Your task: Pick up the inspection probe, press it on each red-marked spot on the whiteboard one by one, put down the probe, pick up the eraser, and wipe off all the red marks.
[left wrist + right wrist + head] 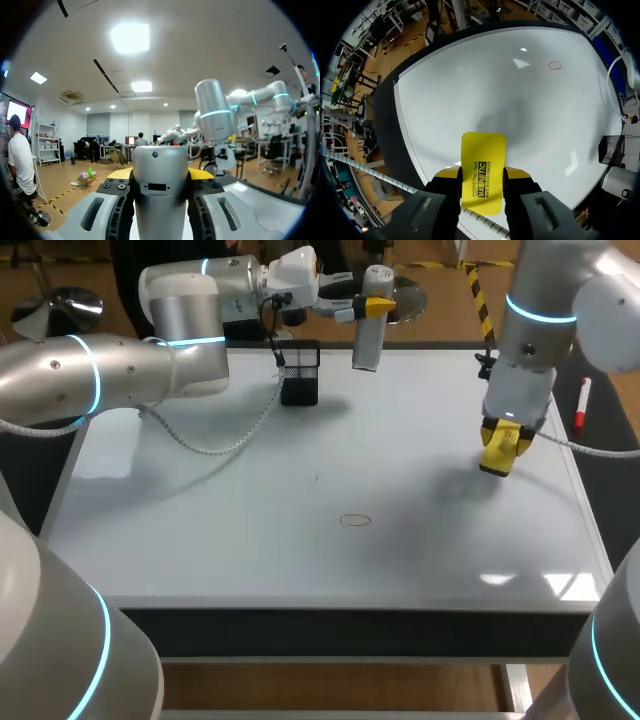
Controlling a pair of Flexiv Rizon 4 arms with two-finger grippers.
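The left gripper (pixel 368 308) is clamped on the inspection probe (pixel 371 330), a silver cylinder. In the left wrist view its two yellow-tipped fingers (pixel 199 174) press against the cylinder from either side, spread about as wide as the probe's body. From the head view the probe hangs nearly upright, slightly tilted, raised over the far edge of the whiteboard (pixel 250 550), with its lower end clear of the surface. Just beside it, toward the left arm, a black mesh holder (pixel 300 370) stands at the far edge of the board. The right gripper (pixel 482 176) holds the yellow eraser (pixel 483 165) by its two long sides, the fingers set to the eraser's width. Nearly half of the eraser juts out ahead of them. In the head view the eraser points down at the board's right part, close over it, and I cannot tell whether its end touches the surface. A soft shadow lies on the board just beside it. One red mark (pixel 355 520), a small oval outline, sits near the middle of the whiteboard, well apart from both tools. A red marker (pixel 581 405) lies on the dark strip off the board's right edge.
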